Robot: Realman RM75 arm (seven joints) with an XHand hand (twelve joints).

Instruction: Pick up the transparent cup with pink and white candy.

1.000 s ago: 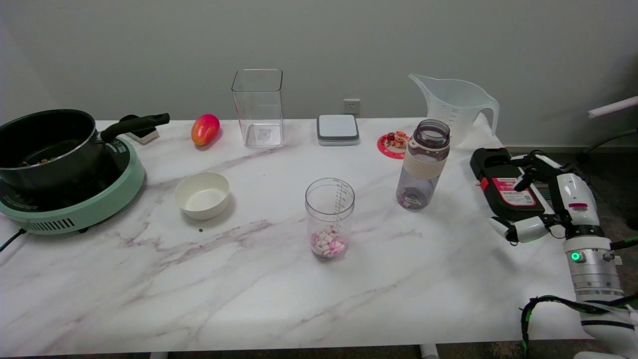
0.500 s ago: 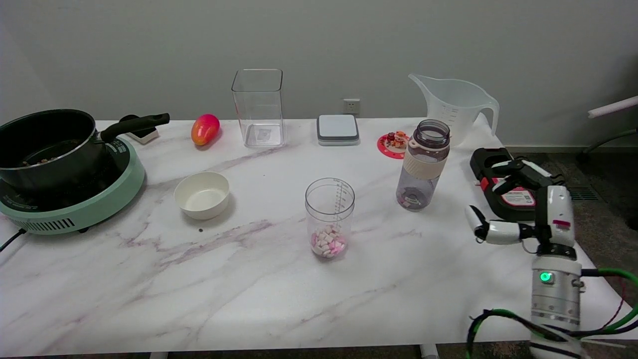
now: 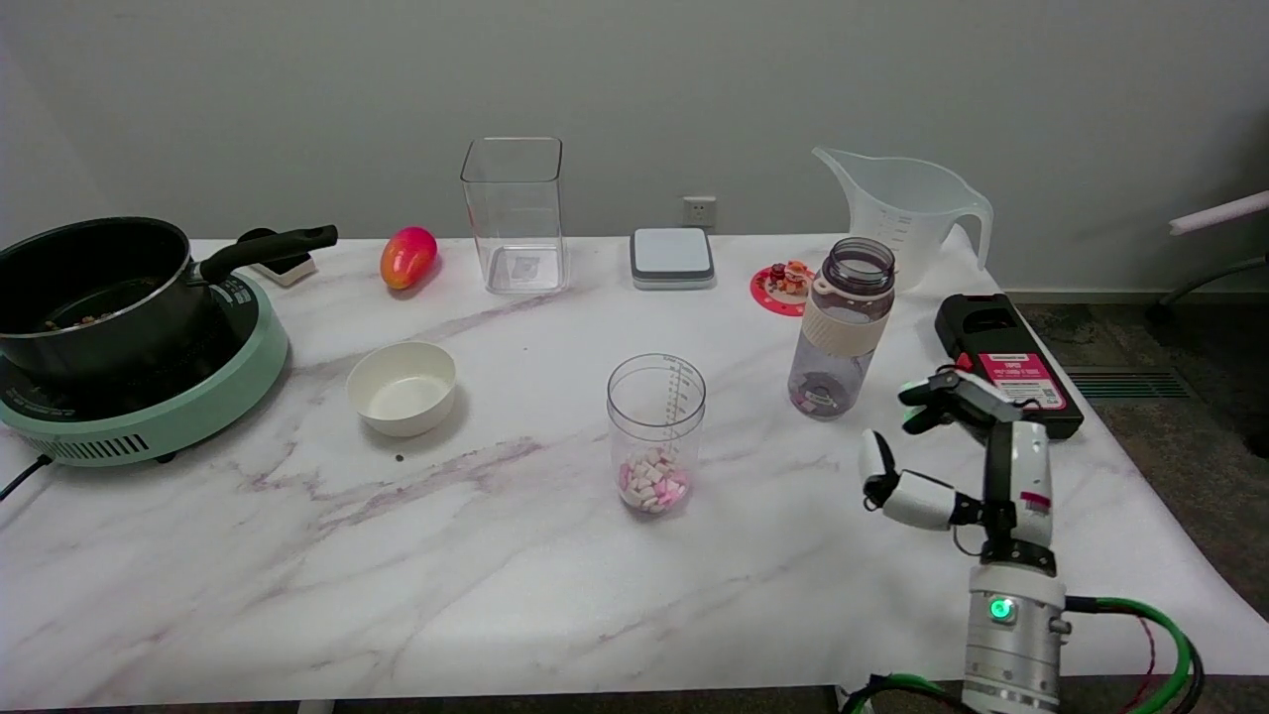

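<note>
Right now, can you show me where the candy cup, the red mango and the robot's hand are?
candy cup (image 3: 655, 416), head view, on its clear wall above the candy.
red mango (image 3: 407, 257), head view, middle of the fruit.
right hand (image 3: 957, 451), head view, middle of the open hand.

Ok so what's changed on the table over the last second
The right hand has swung leftward across the picture, off the black device at the table's right edge and toward the transparent candy cup. It is open, holds nothing, and is well short of the cup. The cup, water bottle and bowl have not moved.
</note>
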